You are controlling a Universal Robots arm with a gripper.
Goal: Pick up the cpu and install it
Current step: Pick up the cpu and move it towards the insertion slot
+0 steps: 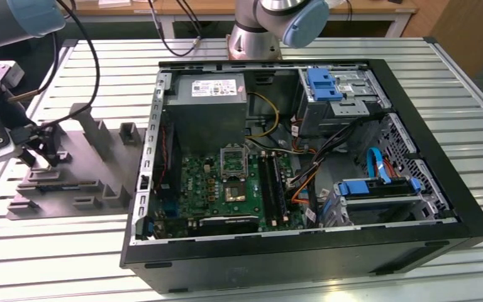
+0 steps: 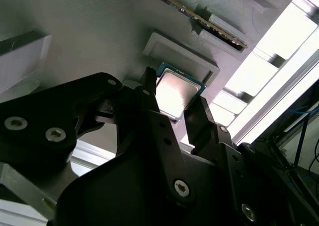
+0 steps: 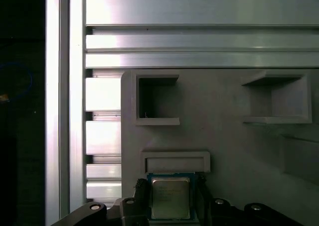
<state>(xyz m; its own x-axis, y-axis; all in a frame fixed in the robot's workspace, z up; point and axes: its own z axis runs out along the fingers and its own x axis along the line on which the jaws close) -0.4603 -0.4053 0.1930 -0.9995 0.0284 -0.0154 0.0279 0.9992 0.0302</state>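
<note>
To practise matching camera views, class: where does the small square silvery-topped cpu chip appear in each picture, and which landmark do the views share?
Exterior view: the small silvery square cpu is hidden at the gripper, over the grey plastic tray on the exterior view's left.
Second wrist view: cpu lies on the tray, framed by the black gripper.
First wrist view: cpu beside a raised tray ledge.
Shared landmark: the grey plastic tray.
</note>
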